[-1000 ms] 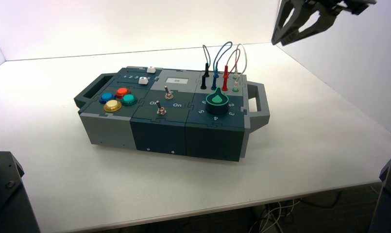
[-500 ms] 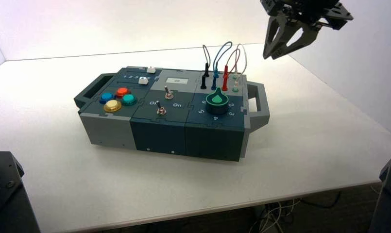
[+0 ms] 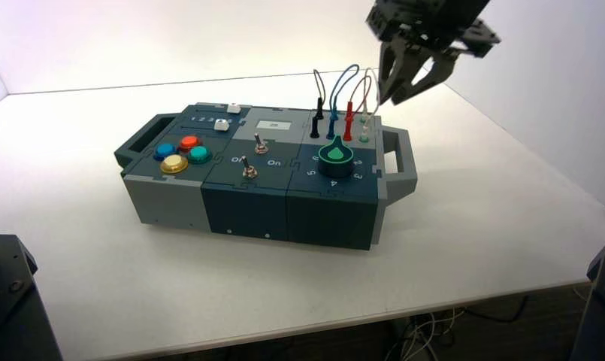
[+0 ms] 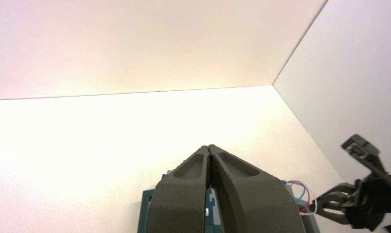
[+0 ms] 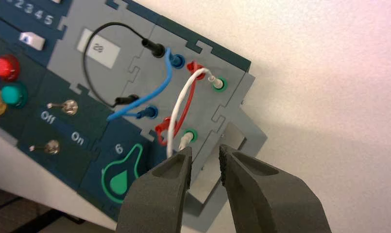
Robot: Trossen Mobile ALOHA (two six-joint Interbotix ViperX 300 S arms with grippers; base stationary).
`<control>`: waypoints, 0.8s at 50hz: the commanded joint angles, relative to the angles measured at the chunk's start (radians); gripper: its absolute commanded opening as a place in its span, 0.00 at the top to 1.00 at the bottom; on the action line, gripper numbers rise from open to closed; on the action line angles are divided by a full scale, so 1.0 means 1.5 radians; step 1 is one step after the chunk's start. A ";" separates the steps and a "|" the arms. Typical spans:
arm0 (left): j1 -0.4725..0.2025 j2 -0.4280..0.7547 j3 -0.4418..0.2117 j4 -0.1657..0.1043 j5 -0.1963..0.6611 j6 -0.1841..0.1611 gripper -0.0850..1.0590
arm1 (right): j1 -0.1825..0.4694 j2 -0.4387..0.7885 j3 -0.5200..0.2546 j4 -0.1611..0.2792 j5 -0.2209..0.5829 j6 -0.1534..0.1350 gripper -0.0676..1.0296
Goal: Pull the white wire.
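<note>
So the right gripper (image 5: 206, 150) is up over the right end of the box (image 3: 333, 218), fingers spread apart with nothing pinched between them; the white wire (image 5: 179, 99) is right beside one fingertip, though I can't tell if they're touching; the wire arches over the gray panel, with its two pale plugs (image 5: 216, 82) sitting in green-ringed sockets near the box's right edge. Next to it, going left, there's a red wire (image 5: 186, 109), then a blue wire (image 5: 159, 91), then a black wire (image 5: 85, 68), all looped and plugged in at both ends.

As for writing, the white label (image 5: 98, 47) on the gray panel reads "28"; "Off" and "On" are printed by the two metal toggle switches (image 5: 69, 107); a "6" sits by the dark knob with green trim (image 5: 119, 182); you can also read "2 3 4 5" by the white slider (image 5: 32, 41); I can't spot any brand name.

Left gripper (image 4: 208, 146) is up off to the left side, fingers pressed together, nothing in them; round buttons in blue (image 3: 164, 151), red (image 3: 189, 142), yellow (image 3: 174, 164) and green (image 3: 200, 154) are clustered at the box's left end; the whole box sits on a white table (image 3: 472, 203).
</note>
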 commanded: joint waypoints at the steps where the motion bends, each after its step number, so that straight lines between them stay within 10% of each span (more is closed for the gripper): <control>1: -0.001 0.005 -0.008 0.000 -0.009 0.000 0.95 | 0.003 0.011 -0.030 0.003 -0.004 -0.001 0.64; 40: 0.000 0.005 -0.013 0.000 -0.010 0.002 0.95 | 0.003 0.085 -0.082 0.000 -0.024 -0.009 0.64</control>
